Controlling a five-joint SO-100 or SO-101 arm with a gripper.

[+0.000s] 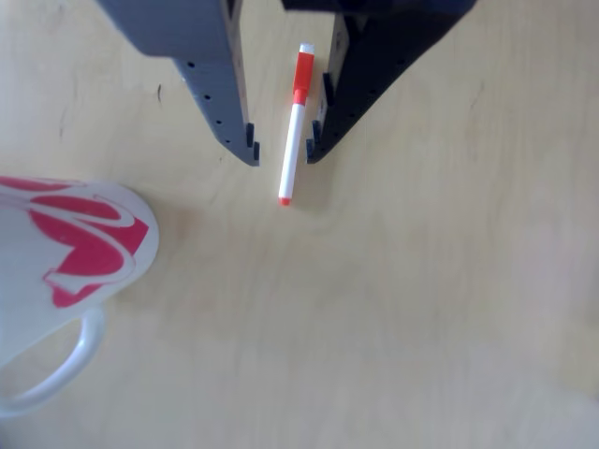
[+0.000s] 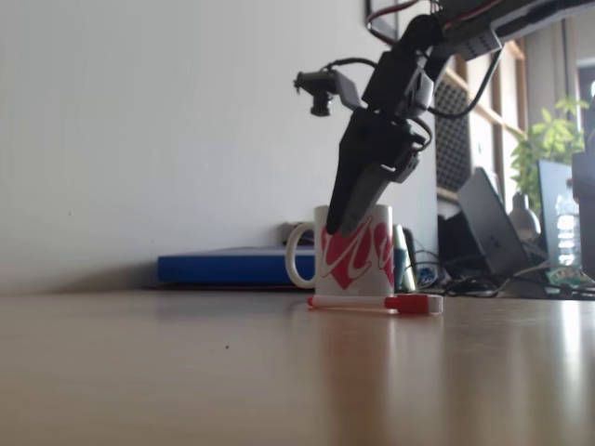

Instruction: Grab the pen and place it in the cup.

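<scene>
The pen (image 1: 293, 140) lies flat on the pale wooden table, its orange-red cap toward the top of the other view and its small red tail toward the bottom. My gripper (image 1: 283, 152) is open, one finger on each side of the pen. In the fixed view the gripper (image 2: 340, 227) hangs tips-down above the pen (image 2: 372, 303), clear of the table. The white cup (image 1: 65, 253) with pink-red swirls stands at the lower left of the other view, handle toward the bottom edge. In the fixed view the cup (image 2: 358, 258) stands upright just behind the pen.
A flat blue object (image 2: 223, 266) lies against the wall behind the cup. At the right in the fixed view are a laptop (image 2: 495, 223), cables, a bottle (image 2: 563, 232) and a plant (image 2: 550, 139). Bare tabletop (image 1: 421, 309) spreads right of the pen.
</scene>
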